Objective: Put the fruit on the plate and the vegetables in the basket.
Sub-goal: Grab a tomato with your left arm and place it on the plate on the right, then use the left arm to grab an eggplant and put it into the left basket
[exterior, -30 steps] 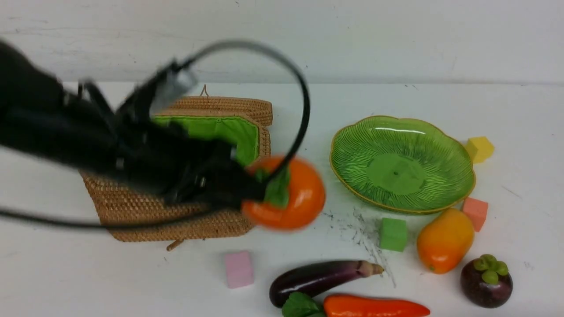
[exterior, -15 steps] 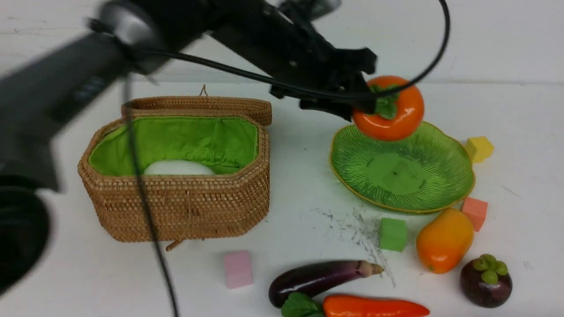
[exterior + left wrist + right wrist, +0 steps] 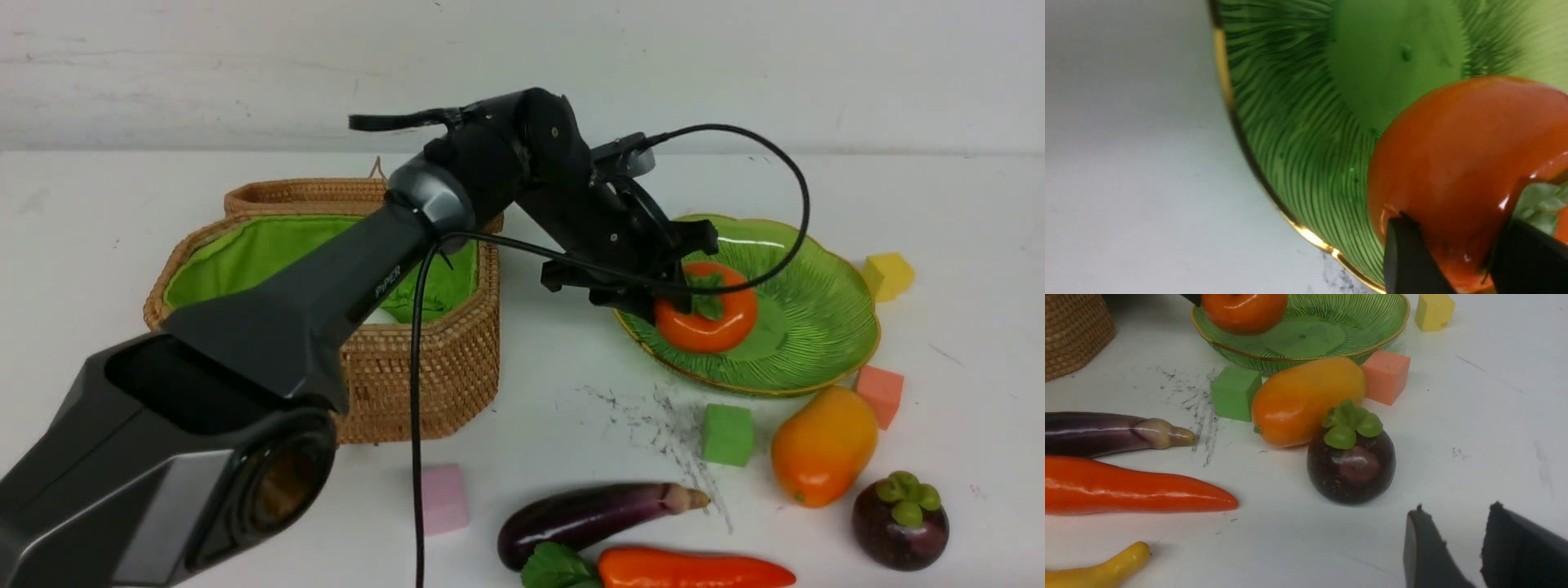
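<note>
L claw [image 3: 1457, 230] pinches persimmon [image 3: 718, 327] over plate [image 3: 824, 327]; arm [image 3: 326, 302] marked "PIPER"; R claw [image 3: 1457, 510] narrow gap, empty.

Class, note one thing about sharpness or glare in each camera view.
Front view: sharp, a white glare streak on the ribbed green glass plate. Left wrist view: soft close-up, the round orange-red persimmon fuzzy-edged. Right wrist view: a bright glint on the dark purple mangosteen.
</note>
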### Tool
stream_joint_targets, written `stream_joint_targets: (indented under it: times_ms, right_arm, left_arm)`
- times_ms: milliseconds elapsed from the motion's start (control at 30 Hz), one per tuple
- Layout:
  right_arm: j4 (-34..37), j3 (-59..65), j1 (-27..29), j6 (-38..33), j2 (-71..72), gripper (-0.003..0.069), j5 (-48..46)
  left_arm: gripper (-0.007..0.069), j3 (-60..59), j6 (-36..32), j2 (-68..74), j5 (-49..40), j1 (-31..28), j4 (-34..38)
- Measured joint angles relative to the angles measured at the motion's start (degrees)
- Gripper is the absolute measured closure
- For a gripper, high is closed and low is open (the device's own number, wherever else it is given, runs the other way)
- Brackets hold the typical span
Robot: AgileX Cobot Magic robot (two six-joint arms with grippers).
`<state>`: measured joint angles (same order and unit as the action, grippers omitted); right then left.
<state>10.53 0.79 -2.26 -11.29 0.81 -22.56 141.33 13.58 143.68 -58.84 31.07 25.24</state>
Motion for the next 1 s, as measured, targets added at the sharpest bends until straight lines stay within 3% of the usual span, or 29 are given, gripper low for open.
stream_joint_targets:
  times_ms: [200,367,433,600,867,1000]
  right_arm:
    - [0.0,0.0,0.0,0.0,0.0,0.0417,0.0]
    - [0.0,0.0,0.0,0.0,0.0,0.0417,0.0]
    - [0.0,0.0,0.0,0.0,0.0,0.0417,0.0]
    - [0.0,0.0,0.0,0.0,0.0,0.0417,0.0]
    - [0.0,0.0,0.0,0.0,0.0,0.0417,0.0]
    - [0.0,0.0,0.0,0.0,0.0,0.0417,0.0]
  left_arm:
    - [0.0361,0.39,1.0,0.0,-0.99,0.0,0.0]
    - [0.0223,0.39,1.15,0.0,-3.56,0.0,-0.04]
    - [0.0118,0.39,1.2,0.0,-5.43,0.0,-0.04]
    - [0.0013,0.55,1.31,-0.49,-10.39,0.0,-0.71]
    - [0.0018,0.87,-0.04,-9.25,-12.68,-0.39,-7.09]
    - [0.0053,0.65,-4.66,-18.42,-12.68,-1.02,-7.96]
